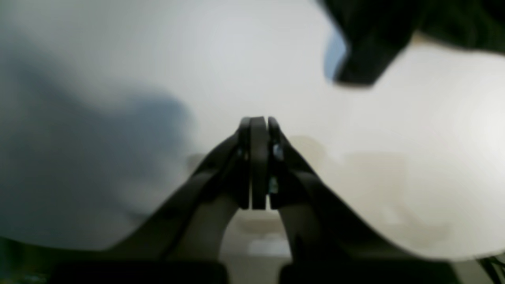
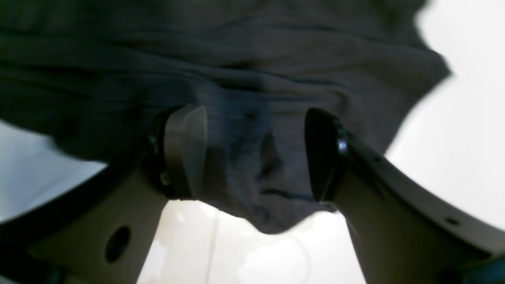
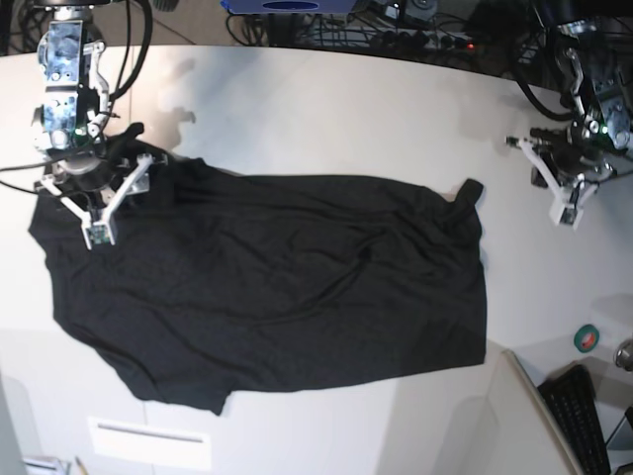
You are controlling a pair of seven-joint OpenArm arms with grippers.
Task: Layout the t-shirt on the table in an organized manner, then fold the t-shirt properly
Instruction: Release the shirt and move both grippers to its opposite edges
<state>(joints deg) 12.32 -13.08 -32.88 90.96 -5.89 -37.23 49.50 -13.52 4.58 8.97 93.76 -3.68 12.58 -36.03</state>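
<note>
The black t-shirt (image 3: 277,287) lies spread across the white table (image 3: 326,109), wrinkled, with one sleeve (image 3: 467,193) poking out at its right. My right gripper (image 3: 99,232) is at the shirt's upper left corner. In the right wrist view it (image 2: 254,157) stands open, its fingers either side of a fold of the t-shirt (image 2: 236,79). My left gripper (image 3: 572,216) hovers over bare table to the right of the shirt. It (image 1: 258,157) is shut with nothing in it, and a black sleeve (image 1: 367,51) shows ahead of it.
A green tape roll (image 3: 587,337) sits near the table's right edge. A keyboard (image 3: 584,421) and a small angled white panel (image 3: 519,421) lie at the bottom right. Cables (image 3: 396,35) run behind the curved far edge.
</note>
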